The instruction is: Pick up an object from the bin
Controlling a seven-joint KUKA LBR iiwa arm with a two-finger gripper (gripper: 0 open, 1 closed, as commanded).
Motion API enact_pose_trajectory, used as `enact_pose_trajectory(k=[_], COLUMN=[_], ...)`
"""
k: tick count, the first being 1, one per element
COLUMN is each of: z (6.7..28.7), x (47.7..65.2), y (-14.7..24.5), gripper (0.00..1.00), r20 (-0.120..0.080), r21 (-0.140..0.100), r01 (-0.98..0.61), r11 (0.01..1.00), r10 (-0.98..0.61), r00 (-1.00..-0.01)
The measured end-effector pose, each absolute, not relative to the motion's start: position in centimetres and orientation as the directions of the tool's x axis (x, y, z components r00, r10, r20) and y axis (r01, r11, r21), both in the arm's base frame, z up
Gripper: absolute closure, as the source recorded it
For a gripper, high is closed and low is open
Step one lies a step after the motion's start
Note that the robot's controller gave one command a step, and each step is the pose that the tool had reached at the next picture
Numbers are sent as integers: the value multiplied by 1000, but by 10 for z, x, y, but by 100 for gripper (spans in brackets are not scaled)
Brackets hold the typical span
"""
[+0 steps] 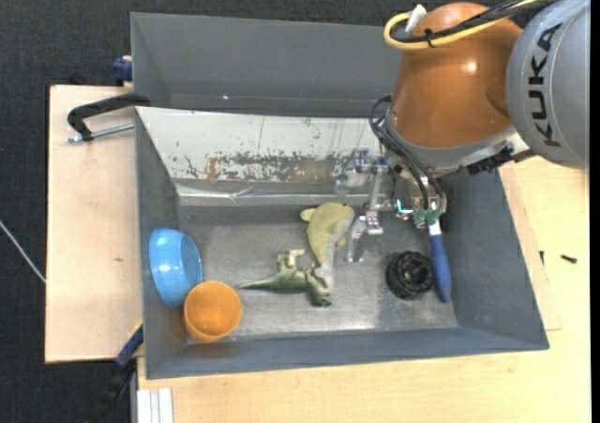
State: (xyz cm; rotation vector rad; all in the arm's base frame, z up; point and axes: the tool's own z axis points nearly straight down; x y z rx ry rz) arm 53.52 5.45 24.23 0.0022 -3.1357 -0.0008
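Bin [281, 65]: grey metal, sloped walls, flat floor in the middle and lower part of the frame; 6 loose things on the floor.
Arm: enters from the upper right of the frame, with a rounded orange cover [450, 74] on the wrist and yellow and black cables over it.
Tool [364, 234]: hangs below the orange cover, right of the floor's centre, with its tip low over the floor.
Tool state: cannot tell whether spread or pressed together.
Nearest thing: pale yellow-green soft thing [323, 224], limp and irregular, at the centre of the floor; it lies just left of the tool, and contact cannot be told.
Item 2: green toy dinosaur [298, 278], just below the pale thing, tail pointing to the left of the frame.
Item 3: black round thing [411, 274], lower right of the floor, below and right of the tool.
Item 4: blue stick-shaped thing [438, 266], touching the black round thing's right side, running up toward the wrist.
Item 5: blue bowl [173, 266], at the left wall, tipped on its side.
Item 6: orange cup [213, 309], lower left corner, mouth up, touching the blue bowl.
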Motion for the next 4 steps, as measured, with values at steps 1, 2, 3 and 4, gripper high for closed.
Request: enact_pose_trajectory(k=[1,2,3,4], z=[95,74,75,212], x=[534,519,521,517], y=[82,100,100,76], gripper=[0,0,100,100], r20=[8,-10,-19,-15], r21=[1,-2,-1,-2], r01=[-81,-224,-222,-272], r11=[997,975,975,962], r10=[-81,-224,-222,-272], r00=[-997,-975,-975,-962])
